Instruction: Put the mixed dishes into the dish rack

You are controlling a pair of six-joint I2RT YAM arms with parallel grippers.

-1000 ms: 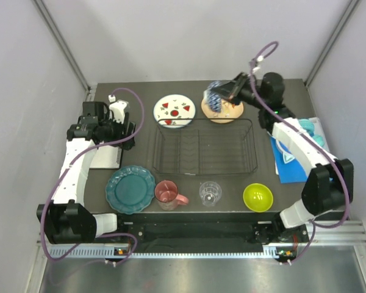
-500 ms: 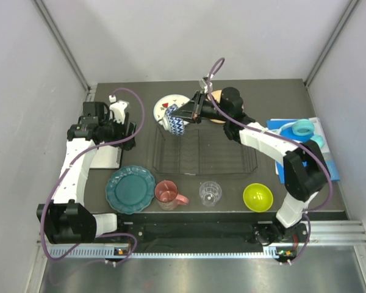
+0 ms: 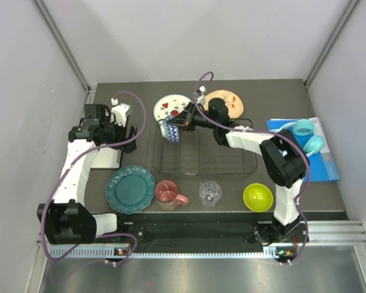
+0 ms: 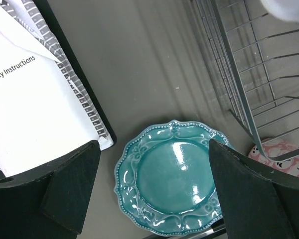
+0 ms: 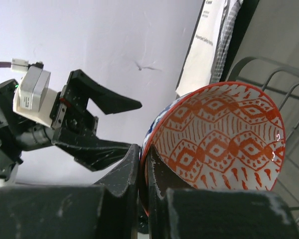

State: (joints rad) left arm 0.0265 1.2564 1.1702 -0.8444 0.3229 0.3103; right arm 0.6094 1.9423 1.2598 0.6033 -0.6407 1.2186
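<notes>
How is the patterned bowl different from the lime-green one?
The patterned bowl is held by the right gripper, tipped on edge over the dish rack; the lime-green bowl sits upright on the table. The patterned bowl has blue and orange designs; the lime-green bowl is plain. Both are round.

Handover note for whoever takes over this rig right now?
Left gripper: open, empty, above the table, left of the rack.
Right gripper: shut on the rim of the blue-patterned small bowl, tilted over the far-left corner of the dark wire dish rack.
Beyond the rack: white plate with red spots, peach floral plate.
Near side: teal scalloped plate, pink mug, clear glass, lime-green bowl.
Done: nothing rests in the rack.
To do: set the bowl in, then load the other six dishes.
</notes>
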